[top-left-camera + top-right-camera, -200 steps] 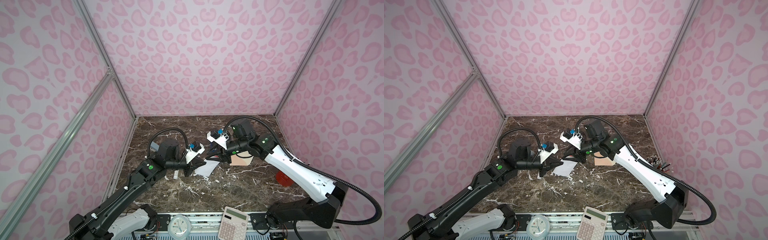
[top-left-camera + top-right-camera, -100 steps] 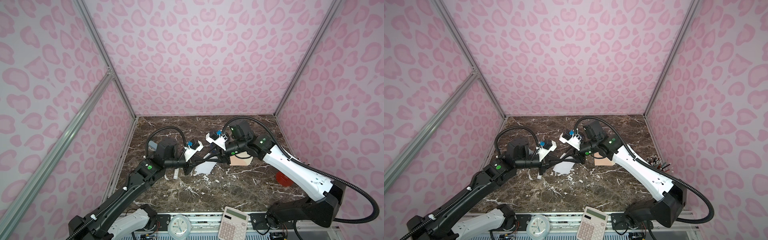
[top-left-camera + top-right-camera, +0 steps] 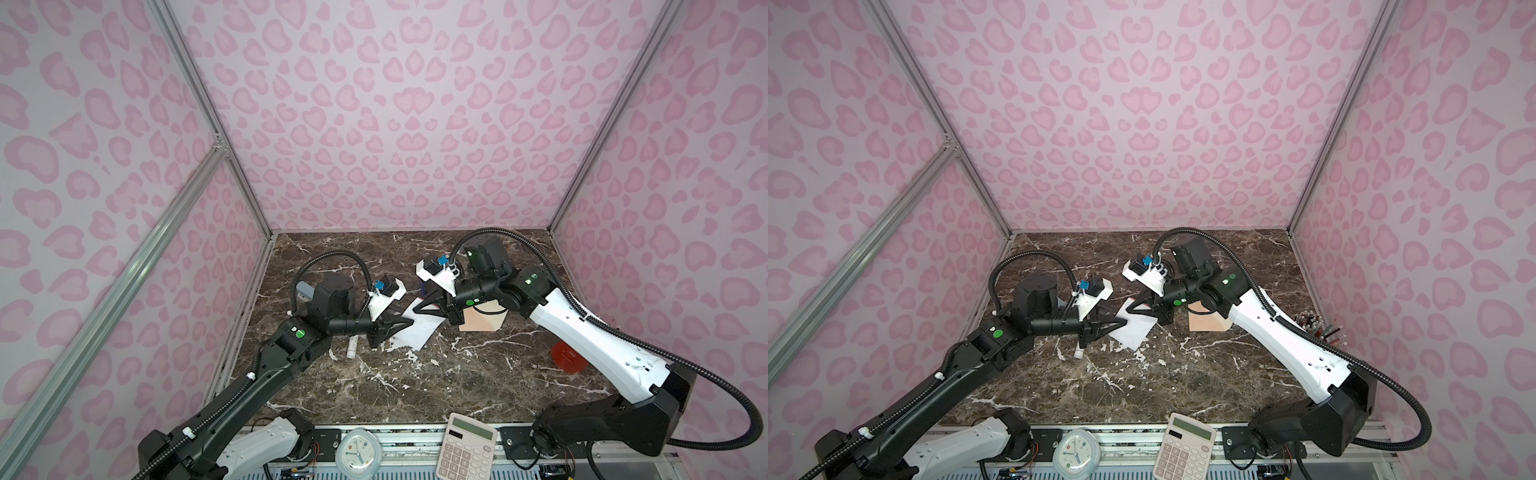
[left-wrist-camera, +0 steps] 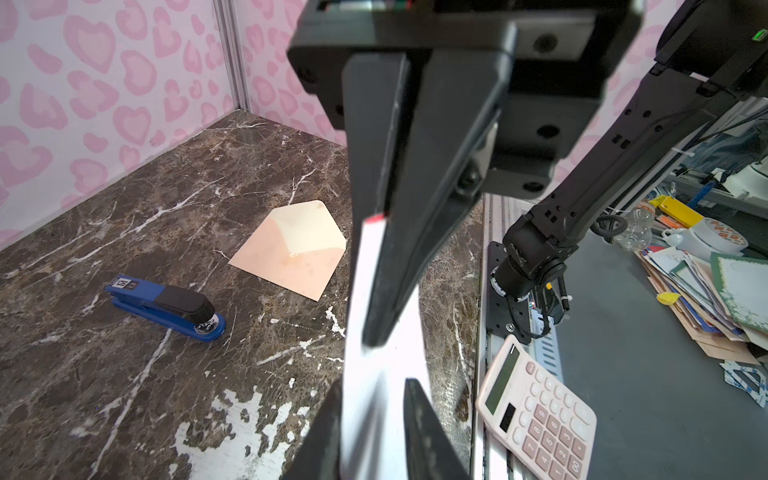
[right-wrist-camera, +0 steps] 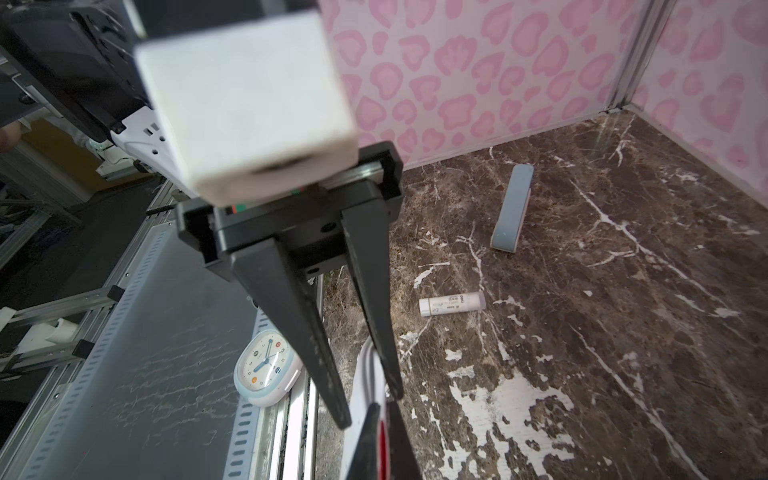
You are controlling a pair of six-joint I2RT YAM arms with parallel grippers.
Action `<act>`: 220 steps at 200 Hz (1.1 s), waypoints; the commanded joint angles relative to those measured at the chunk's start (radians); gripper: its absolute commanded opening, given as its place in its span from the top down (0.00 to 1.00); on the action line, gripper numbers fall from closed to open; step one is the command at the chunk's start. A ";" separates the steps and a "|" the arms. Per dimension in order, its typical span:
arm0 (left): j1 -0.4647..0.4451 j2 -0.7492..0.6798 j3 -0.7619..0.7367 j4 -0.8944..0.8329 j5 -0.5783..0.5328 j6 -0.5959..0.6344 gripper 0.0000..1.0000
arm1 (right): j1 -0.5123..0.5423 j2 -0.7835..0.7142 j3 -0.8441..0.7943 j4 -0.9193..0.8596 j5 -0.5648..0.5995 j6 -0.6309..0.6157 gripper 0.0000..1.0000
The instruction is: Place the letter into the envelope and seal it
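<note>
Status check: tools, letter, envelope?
Right tool shut on the letter. Left tool open around its other end. Envelope flat, flap open. Stapler beside it, not touching.

The letter (image 4: 376,419) stands on its edge above the marble bench (image 4: 124,199), a pale sheet with a bit of red at one corner. The right gripper (image 4: 373,334) has its jaws pressed together on this sheet. The left gripper (image 4: 374,380) has its jaws apart, one at each side of the sheet. On the bench lie the envelope (image 4: 291,253), flap open, and near it a blue stapler (image 4: 166,305)
</note>
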 commanded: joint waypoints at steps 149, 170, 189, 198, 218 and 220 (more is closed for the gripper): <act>0.070 0.002 -0.014 0.056 0.128 -0.030 0.86 | -0.098 -0.066 -0.024 0.048 -0.107 0.096 1.00; 0.070 -0.004 -0.016 0.065 0.134 -0.037 0.88 | -0.098 -0.077 -0.042 0.054 -0.106 0.096 1.00; 0.070 -0.010 -0.021 0.068 0.139 -0.040 0.93 | -0.099 -0.083 -0.053 0.054 -0.102 0.094 1.00; 0.071 -0.014 -0.024 0.070 0.143 -0.042 0.96 | -0.098 -0.087 -0.059 0.054 -0.095 0.093 1.00; 0.070 -0.015 -0.024 0.057 0.133 -0.029 0.96 | -0.098 -0.099 -0.073 0.052 -0.068 0.076 0.95; 0.070 -0.015 -0.022 0.053 0.130 -0.027 0.96 | -0.099 -0.100 -0.073 0.049 -0.063 0.073 0.91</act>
